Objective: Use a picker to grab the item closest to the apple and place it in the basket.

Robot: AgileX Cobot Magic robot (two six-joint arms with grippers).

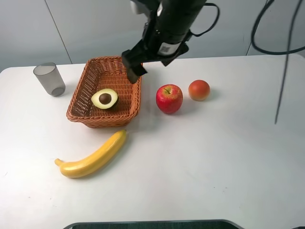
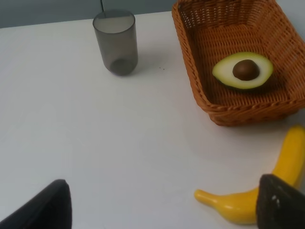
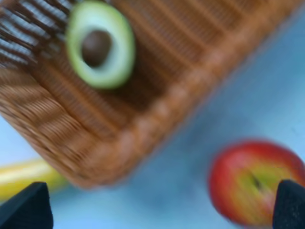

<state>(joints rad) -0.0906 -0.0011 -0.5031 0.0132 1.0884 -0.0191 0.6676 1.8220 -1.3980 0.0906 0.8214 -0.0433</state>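
Nearest me, the banana [image 1: 94, 156] lies on the table [image 1: 214, 157]. Beyond it the avocado half [image 1: 105, 98] sits pit-up in the basket [image 1: 102, 120], left of the apple [image 1: 169, 98]. The picker [image 1: 134, 70] hangs just beyond and to the right of the avocado half, above it, jaws spread wide, gripping nothing.

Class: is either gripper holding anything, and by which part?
Nothing is held: left gripper and right gripper are open, empty; the avocado lies in the basket.

A halved avocado [image 1: 105, 98] lies cut side up in the wicker basket [image 1: 90, 119] on a white worktop [image 1: 214, 167], the black picker [image 1: 135, 67] hanging over the basket's far right corner, a red apple [image 1: 169, 98] just beside the basket and a banana [image 1: 93, 156] in front.
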